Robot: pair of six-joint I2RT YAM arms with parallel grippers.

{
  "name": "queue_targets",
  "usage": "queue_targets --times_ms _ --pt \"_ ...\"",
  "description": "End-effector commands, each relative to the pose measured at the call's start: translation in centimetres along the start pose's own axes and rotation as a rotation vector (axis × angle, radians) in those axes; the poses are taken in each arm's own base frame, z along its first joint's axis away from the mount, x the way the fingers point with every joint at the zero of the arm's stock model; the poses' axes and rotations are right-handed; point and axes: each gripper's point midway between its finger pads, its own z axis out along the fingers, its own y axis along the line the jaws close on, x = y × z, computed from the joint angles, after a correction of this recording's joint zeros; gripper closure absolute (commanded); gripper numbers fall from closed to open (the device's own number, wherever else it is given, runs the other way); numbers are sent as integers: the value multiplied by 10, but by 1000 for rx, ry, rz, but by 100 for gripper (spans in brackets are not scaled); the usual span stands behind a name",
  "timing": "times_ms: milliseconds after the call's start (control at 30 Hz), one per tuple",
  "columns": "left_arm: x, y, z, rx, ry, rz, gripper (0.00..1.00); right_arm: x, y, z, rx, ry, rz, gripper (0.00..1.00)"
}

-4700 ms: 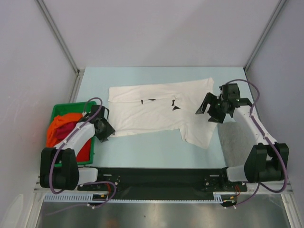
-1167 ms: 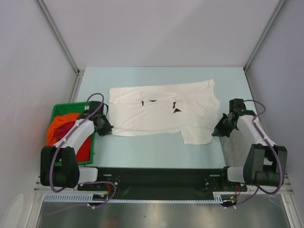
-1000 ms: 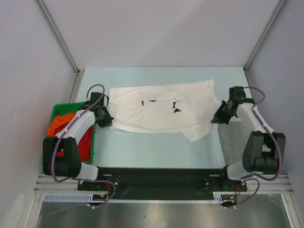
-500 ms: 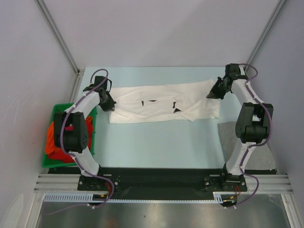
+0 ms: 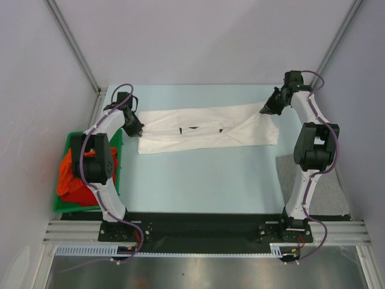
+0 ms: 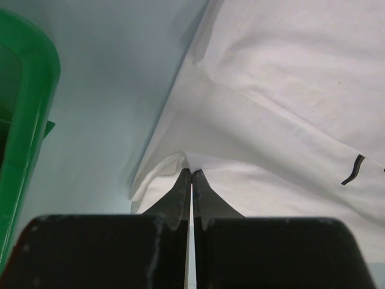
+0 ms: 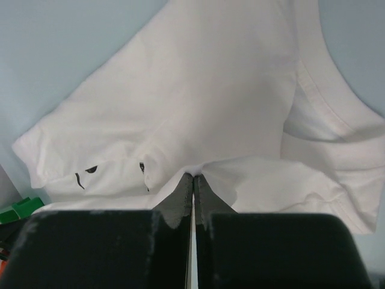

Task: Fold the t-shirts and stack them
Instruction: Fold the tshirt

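1. One white t-shirt [image 5: 204, 127], laid as a long, narrow, partly doubled band across the far half of the pale blue table [image 5: 198, 180].
2. Left gripper [image 6: 191, 172], fingers pressed together on a raised pinch of cloth at the shirt's left end.
3. Right gripper [image 7: 193, 176], likewise pinched on cloth at the right end.
4. One orange shirt [image 5: 67, 168] and one dark red shirt [image 5: 75, 194], bunched in a green bin [image 5: 75, 208] at the left.

A wide bare stretch of the desk [image 5: 198, 180] was found between the white t-shirt [image 5: 192, 137] and the near edge; its left side was closed by the green bin [image 5: 69, 208].
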Motion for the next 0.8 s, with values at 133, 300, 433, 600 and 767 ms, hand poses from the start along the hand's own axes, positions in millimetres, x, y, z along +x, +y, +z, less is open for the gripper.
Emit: queue_targets --times_ms 133,300,433,600,767 --pt "-28 -9 -6 6 -61 -20 100 -19 12 3 -33 -18 7 100" --pt "-29 -8 -4 2 -61 -9 100 -28 15 3 -51 -38 5 100" --pt "-35 2 1 -10 -57 -46 100 -31 20 15 -59 -19 5 100" --pt "-40 2 0 -18 -75 -52 100 -39 15 23 -42 -21 4 100" --pt "-41 0 5 -13 -74 -49 99 -48 7 24 -35 -36 17 100"
